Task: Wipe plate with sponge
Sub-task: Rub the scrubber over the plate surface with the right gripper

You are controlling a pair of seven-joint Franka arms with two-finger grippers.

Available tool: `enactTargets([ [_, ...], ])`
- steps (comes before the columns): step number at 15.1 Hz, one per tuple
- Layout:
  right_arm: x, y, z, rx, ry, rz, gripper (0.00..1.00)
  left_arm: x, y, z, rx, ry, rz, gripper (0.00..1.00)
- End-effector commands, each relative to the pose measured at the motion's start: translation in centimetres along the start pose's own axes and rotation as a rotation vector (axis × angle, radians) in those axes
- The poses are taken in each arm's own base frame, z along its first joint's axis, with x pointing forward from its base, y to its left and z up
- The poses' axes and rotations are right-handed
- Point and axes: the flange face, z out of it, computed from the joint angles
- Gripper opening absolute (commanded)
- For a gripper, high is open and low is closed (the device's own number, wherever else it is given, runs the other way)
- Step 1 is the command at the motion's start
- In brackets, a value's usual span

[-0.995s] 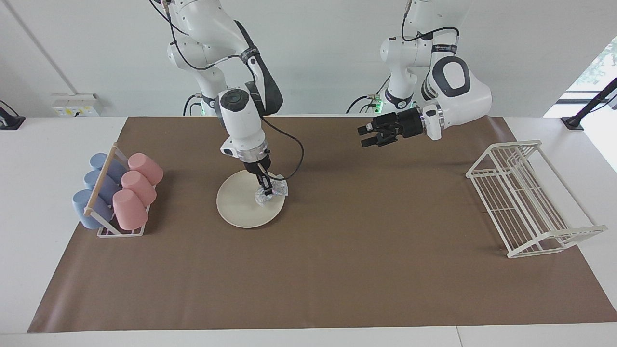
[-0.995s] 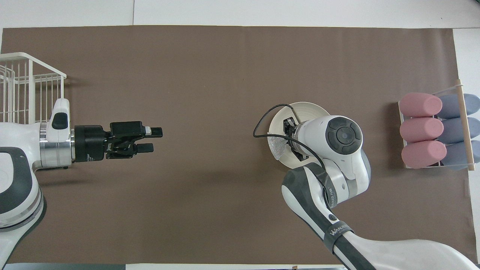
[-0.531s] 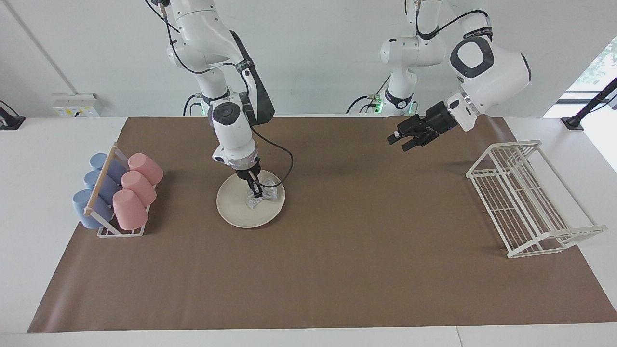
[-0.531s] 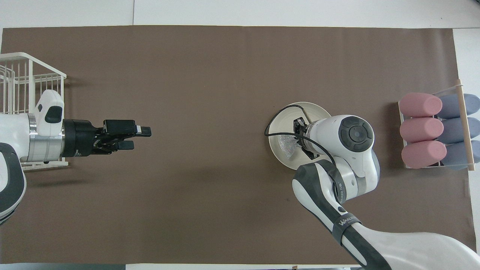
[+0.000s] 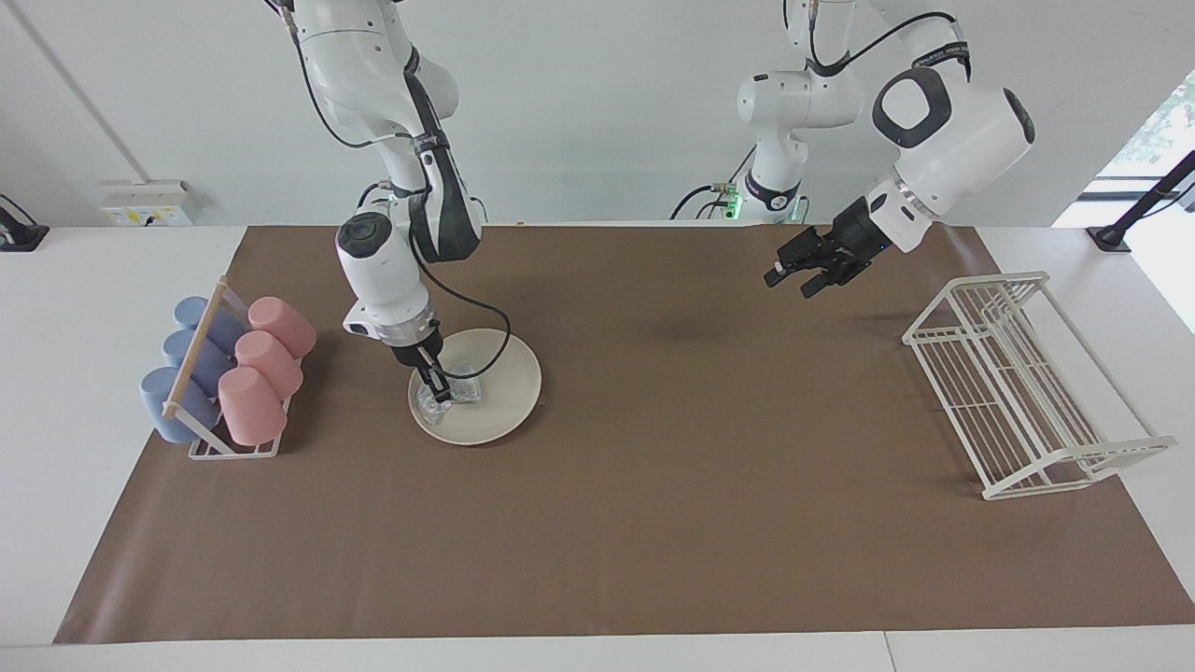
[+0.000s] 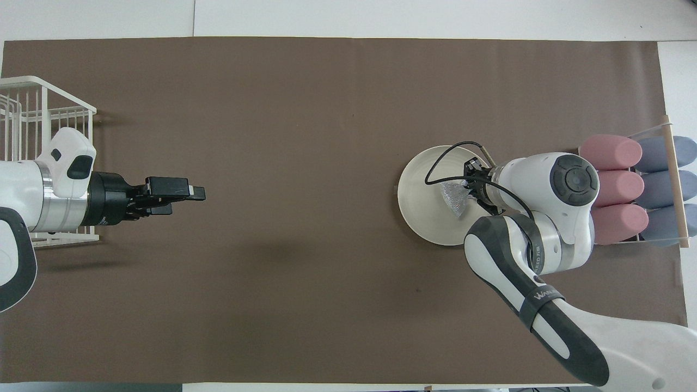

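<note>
On the plate (image 5: 495,392), in the facing view, the right gripper (image 5: 439,390) pinched the sponge (image 5: 453,396) and pressed it down. From overhead, the left gripper (image 6: 188,197) waited over the mat (image 6: 305,136), fingers apart, holding nothing.

White table (image 5: 56,392) carried a brown mat (image 5: 653,523); on the mat lay the plate (image 5: 504,383), cup rack (image 5: 233,448), wire rack (image 5: 1018,392).

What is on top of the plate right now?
The sponge lies on the plate, at its side toward the cup rack, pinched in the right claw. The plate surface under the sponge is covered; the rest shows bare.
</note>
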Motion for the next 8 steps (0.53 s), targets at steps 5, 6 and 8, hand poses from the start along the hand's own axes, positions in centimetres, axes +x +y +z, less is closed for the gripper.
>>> enactTargets([
  [5,-10.7,-1.8,0.7,0.033,-0.014,0.139,0.00,1.3,-1.0,-0.8,0.062,0.060,-0.016,1.00],
  [6,-10.5,-1.7,0.7,0.031,-0.013,0.137,0.00,1.3,-1.1,-0.8,0.060,0.061,-0.018,1.00],
  [8,-9.8,-1.7,0.7,0.031,-0.011,0.101,0.00,1.5,-1.4,-1.0,0.061,0.069,-0.024,1.00],
])
